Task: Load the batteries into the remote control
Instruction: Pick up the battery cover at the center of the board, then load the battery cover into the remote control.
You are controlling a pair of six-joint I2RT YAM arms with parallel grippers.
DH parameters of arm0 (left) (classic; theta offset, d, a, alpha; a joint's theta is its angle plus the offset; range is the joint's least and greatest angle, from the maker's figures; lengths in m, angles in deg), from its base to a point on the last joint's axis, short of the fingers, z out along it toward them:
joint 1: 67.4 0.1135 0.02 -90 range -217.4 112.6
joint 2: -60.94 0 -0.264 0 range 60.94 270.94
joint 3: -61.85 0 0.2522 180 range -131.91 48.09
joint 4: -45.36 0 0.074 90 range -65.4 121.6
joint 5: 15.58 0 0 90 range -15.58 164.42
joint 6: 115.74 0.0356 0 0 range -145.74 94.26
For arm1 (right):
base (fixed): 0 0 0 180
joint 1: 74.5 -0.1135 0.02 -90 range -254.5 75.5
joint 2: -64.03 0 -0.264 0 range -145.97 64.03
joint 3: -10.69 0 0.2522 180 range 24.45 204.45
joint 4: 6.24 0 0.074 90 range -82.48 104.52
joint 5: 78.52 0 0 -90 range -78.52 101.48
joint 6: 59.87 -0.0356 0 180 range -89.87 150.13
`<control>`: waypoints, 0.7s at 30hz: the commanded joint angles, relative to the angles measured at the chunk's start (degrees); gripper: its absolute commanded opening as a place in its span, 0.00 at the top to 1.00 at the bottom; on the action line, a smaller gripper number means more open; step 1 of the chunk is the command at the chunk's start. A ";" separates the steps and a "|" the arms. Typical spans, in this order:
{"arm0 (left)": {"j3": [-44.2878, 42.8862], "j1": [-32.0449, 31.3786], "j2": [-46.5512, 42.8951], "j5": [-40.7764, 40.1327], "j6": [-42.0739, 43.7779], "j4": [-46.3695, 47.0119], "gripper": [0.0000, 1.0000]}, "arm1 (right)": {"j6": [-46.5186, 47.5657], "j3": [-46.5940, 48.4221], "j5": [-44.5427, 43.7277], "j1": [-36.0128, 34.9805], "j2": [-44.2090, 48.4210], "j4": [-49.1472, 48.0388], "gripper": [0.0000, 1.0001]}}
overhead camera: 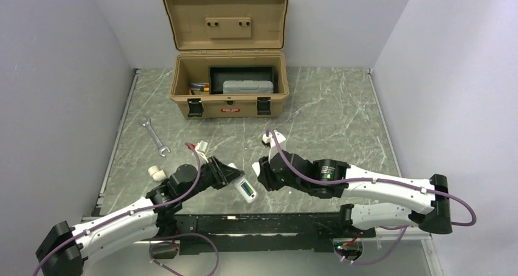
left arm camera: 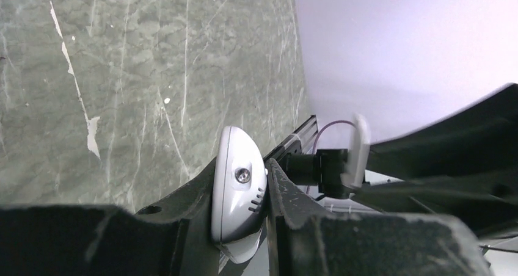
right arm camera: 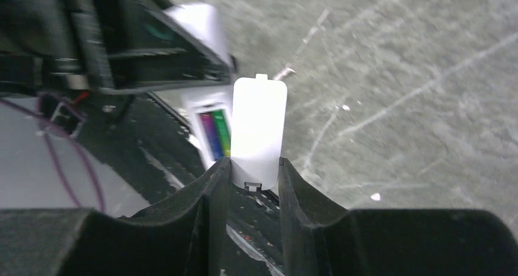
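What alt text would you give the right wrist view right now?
The right gripper pinches a small white plastic cover by its lower end. Just beyond it, the remote control shows purple and green batteries side by side in its open compartment.

White remote control tilted, back open — purple and green batteries side by side inside.

There was one remote control, and there were two batteries (one purple, one green). I counted also one white battery cover, one tan toolbox, one grey case, one silver wrench and two robot arms: left arm, right arm.
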 commanded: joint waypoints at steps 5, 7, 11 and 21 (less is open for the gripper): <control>3.68 0.10 3.79 -2.75 -5.32 20.33 1.00 | 8.35 8.83 6.53 -0.26 -3.68 4.39 0.65; 3.43 0.06 3.79 -2.62 -5.30 20.49 1.00 | 9.07 8.86 7.97 -0.25 -4.34 4.18 0.65; 2.36 0.14 3.59 -1.85 -5.20 18.98 1.00 | 10.68 8.54 11.00 -0.25 -5.07 3.21 0.65; 1.67 0.13 4.57 -0.43 -5.82 19.79 1.00 | 13.40 8.66 14.45 -0.24 -7.94 4.26 0.66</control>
